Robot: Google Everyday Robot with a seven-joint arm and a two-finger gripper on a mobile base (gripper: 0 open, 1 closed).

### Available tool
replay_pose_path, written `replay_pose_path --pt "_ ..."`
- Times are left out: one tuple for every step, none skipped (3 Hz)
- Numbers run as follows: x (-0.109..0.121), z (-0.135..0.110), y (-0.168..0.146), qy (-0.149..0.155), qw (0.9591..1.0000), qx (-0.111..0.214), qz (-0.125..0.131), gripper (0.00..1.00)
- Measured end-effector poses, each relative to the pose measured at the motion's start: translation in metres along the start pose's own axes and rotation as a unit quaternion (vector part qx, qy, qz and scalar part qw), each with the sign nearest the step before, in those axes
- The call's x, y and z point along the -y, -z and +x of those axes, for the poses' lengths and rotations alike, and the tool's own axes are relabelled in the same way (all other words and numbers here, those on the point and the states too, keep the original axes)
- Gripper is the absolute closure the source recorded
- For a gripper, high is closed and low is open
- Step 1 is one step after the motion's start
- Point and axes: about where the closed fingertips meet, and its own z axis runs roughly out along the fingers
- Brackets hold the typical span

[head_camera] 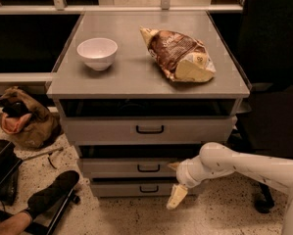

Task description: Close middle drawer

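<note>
Middle drawer (116, 167): second of three under table (131, 80), front slightly proud, long axis crosswise. Tool (177, 185): low, just before the front's arm-side end, off-centre from handle (148, 168); gripper open. Closing push, judged: straight inward.

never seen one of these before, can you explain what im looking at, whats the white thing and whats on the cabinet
One camera looks down at the front of a grey drawer cabinet; where it is mounted is not known. The white tube coming in from the right is a robot arm. Its gripper sits low, by the right end of the middle drawer, with nothing visibly held. On top of the cabinet lie a white bowl and a brown snack bag. On the floor at left are a brown sack and someone's shoe.
</note>
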Motion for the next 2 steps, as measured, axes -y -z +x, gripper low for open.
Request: replay_pose_path --pt "0.0218 -0.0005 -0.0001 0.008 0.9998 0.005 0.02 0.0" --pt "0.0245 -0.0003 0.0012 0.011 0.9995 0.005 0.028 0.0"
